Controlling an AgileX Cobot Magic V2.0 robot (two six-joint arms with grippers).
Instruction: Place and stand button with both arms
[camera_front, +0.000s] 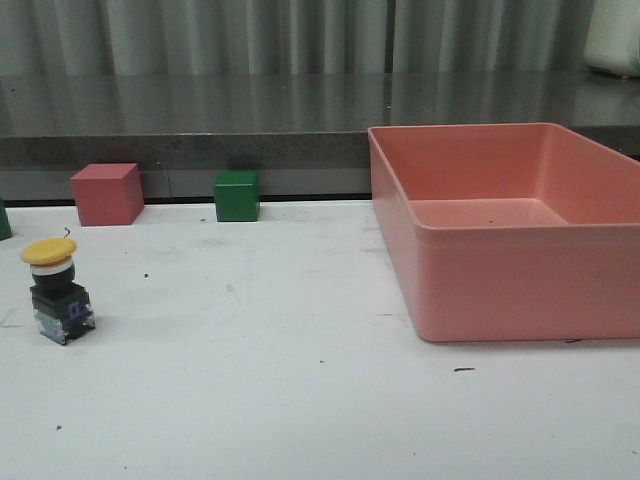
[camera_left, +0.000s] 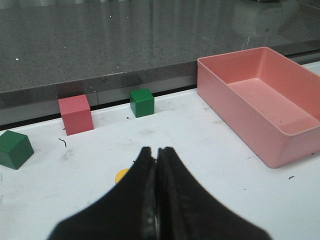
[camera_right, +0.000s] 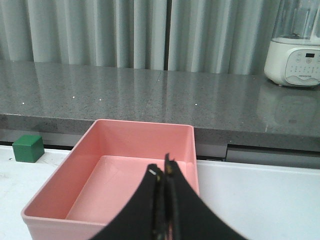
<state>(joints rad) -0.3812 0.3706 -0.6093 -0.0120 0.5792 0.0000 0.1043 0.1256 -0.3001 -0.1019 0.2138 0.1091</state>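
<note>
We see a scuffed white tabletop below a grey ledge; the button stands upright, well left of the pink bin. Both tools, left tool and right tool, are closed and empty.

**Operator:** I'm sweeping the feeds for anything written, and there is very little. On the right wrist view, the white kitchen appliance with a clear jug on the grey stone counter has a small dark display and rows of tiny button marks, but I can't read any of it.

**Observer:** What about the small push-button with the yellow mushroom cap and dark blocky base?

**Operator:** From the front I see bluish marks low on its base, too small to make out as letters or numbers.

**Observer:** And the pink plastic bin, or the cubes?

**Operator:** I see no lettering on any of them.
</note>
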